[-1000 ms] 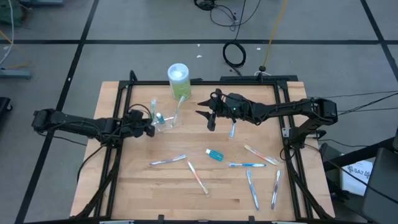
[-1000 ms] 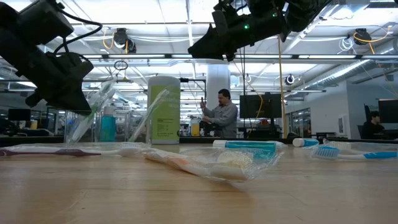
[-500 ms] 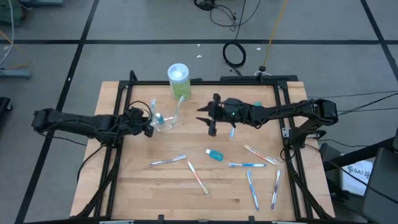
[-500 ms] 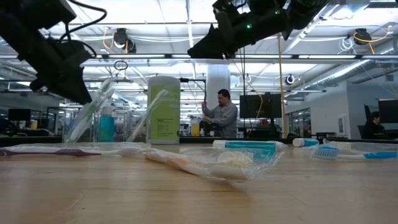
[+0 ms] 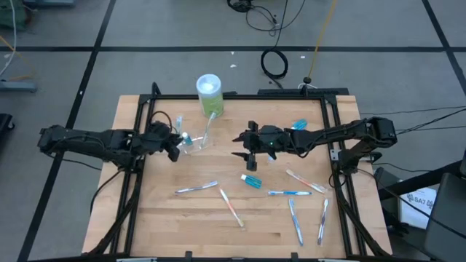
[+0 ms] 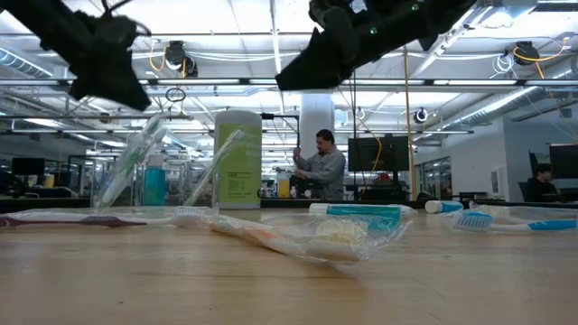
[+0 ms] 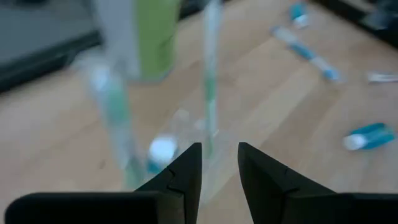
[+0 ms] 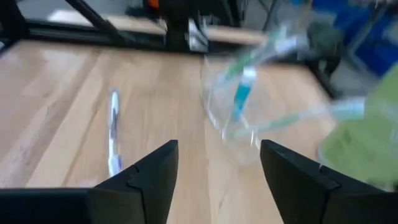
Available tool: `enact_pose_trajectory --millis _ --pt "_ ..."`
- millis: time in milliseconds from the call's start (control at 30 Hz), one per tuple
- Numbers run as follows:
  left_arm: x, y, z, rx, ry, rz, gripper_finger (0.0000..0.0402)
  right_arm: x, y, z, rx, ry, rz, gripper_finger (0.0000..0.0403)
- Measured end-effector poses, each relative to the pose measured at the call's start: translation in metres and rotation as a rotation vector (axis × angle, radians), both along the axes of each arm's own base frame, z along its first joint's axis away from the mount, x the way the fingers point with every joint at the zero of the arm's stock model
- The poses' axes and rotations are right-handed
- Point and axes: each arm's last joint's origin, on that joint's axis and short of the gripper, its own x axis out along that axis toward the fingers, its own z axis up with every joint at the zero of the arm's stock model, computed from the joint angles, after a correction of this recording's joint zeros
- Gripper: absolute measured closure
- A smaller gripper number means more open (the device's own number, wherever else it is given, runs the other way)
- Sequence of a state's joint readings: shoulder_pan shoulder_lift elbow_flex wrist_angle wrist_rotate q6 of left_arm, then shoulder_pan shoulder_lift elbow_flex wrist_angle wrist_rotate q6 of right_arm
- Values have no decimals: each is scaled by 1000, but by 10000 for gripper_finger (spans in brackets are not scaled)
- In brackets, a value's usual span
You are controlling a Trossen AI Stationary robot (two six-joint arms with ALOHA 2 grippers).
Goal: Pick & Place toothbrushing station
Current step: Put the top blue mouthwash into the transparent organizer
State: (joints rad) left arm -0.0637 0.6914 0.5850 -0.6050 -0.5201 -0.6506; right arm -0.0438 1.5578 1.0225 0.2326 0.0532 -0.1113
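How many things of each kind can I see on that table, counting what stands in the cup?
Cup: 1
Toothbrushes: 9 in view, 7 lying loose and 2 in the cup
Tubes: 3, one of them in the cup
Green container: 1
Total: 14

The cup (image 5: 194,143) stood just beyond the left gripper (image 5: 175,140), with toothbrushes (image 5: 207,125) upright in it. A tube (image 5: 251,180) lay just below the right gripper (image 5: 244,145), another tube (image 5: 299,125) behind its arm, more toothbrushes (image 5: 289,193) scattered nearer the table's (image 5: 167,218) front.
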Motion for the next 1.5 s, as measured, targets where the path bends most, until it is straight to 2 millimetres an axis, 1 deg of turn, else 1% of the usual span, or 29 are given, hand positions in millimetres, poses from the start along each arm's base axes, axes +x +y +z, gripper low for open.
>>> enact_pose_trajectory --millis 67,167,267,333,367,433,533,633,767,900,967,1100,1233,1367,1500 --pt "5 -2 7 79 -37 -72 293 -3 -2 -6 17 70 -60 180" --pt "12 -3 16 196 -86 -154 293 -13 -8 -20 -51 238 -212 184" --pt "16 -3 22 286 -115 -195 293 -32 -15 -27 -156 448 -313 187" --pt "18 -2 26 330 -125 -209 293 -43 -21 -31 -204 579 -320 187" --pt "18 -2 27 346 -128 -211 293 -52 -24 -33 -212 660 -320 186" --pt "19 -1 28 368 -135 -211 293 -69 -31 -35 -193 793 -345 182" --pt "19 2 29 400 -125 -200 293 -82 -48 -36 -148 893 -416 176" --pt "19 5 30 425 -117 -182 293 -98 -64 -40 -97 1015 -426 171" --pt "20 9 33 462 -118 -163 293 -105 -87 -40 -61 1036 -389 166" --pt "20 12 36 481 -142 -143 293 -113 -105 -40 -125 1082 -322 165" --pt "20 13 37 483 -148 -133 293 -117 -111 -40 -124 1092 -284 165" --pt "20 16 37 486 -145 -119 293 -120 -119 -43 -92 1089 -182 165" --pt "20 17 37 491 -141 -111 293 -121 -124 -48 -108 1110 -134 165" --pt "20 17 37 491 -141 -111 293 -120 -127 -56 -124 1134 -106 165" --pt "20 17 37 491 -140 -111 293 -125 -128 -69 -136 1131 -101 165"
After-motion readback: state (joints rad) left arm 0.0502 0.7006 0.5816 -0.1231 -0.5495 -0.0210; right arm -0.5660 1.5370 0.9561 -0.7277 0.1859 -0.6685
